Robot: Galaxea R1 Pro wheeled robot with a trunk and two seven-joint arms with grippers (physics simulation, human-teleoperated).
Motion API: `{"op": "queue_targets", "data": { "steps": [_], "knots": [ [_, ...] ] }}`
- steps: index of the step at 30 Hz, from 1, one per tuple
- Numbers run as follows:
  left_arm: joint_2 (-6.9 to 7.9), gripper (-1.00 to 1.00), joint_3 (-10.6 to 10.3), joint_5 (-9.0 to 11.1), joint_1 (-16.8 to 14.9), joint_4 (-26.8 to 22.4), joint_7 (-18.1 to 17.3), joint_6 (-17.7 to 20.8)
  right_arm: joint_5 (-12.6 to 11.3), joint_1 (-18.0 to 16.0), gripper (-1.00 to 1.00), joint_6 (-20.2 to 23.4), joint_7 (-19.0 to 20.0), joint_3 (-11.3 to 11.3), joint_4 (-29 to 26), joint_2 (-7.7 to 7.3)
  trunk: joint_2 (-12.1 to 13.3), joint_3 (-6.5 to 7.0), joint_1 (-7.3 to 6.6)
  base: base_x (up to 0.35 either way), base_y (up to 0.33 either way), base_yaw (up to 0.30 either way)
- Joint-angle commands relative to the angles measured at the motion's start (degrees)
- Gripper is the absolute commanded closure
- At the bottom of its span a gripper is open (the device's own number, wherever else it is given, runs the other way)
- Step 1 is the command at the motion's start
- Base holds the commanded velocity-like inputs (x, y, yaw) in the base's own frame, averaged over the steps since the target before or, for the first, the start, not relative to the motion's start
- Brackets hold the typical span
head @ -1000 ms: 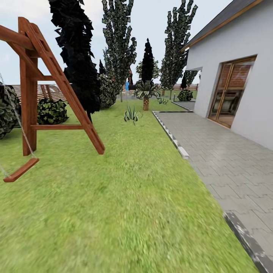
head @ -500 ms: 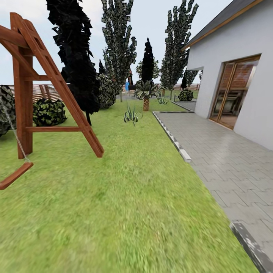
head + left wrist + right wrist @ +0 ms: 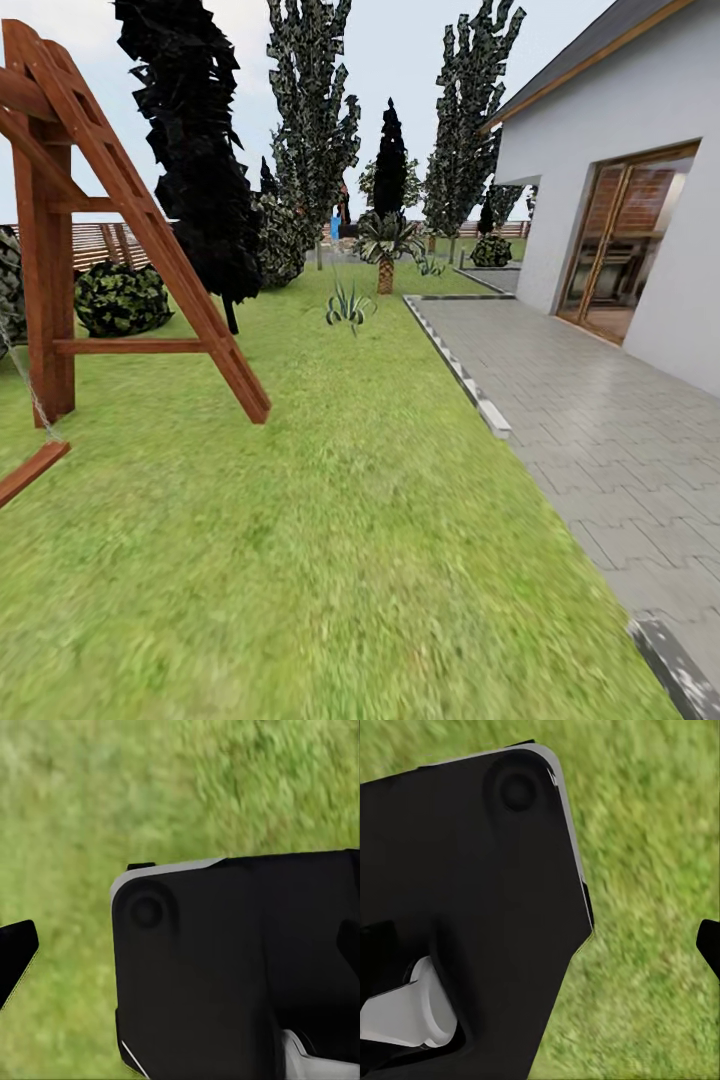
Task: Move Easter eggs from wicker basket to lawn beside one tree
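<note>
Two wrist cameras give you little beyond mottled grass and a dark robot body part: on the left wrist view a black housing blocks most of the frame, with one black finger tip at the edge, and on the right wrist view a similar black housing sits over the lawn. You cannot tell from either whether the left tool or the right tool is apart or together.

From your head camera, the lawn stretches ahead, with the grey paved area and the white house to the right. Since a second ago the whole picture has slid: the wooden swing frame sits further toward the left edge and larger, its seat is partly cut off, and the glass door has shifted right. That is your camera advancing, not the things moving.

Ahead stand a spiky striped plant, a short palm, a round shrub and tall dark trees. No egg or basket is in sight; only the lawn of the task's things is before you.
</note>
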Motion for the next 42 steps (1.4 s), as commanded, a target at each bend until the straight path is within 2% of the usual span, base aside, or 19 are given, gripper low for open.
{"op": "queue_targets", "data": {
  "steps": [1,42],
  "knots": [
    [0.01,-1.0,-0.3,0.0,0.0,0.0,0.1,-0.2,0.0,0.0,-1.0,-0.1,0.0,-0.2,0.0,0.01,-0.1,-0.11,0.06,0.328,0.0,0.0],
    [0.0,-1.0,-0.3,0.0,-0.1,0.0,0.1,-0.2,0.0,0.0,-1.0,-0.1,0.0,-0.2,0.0,0.01,-0.1,-0.11,0.06,0.327,0.0,0.0]
  ]
}}
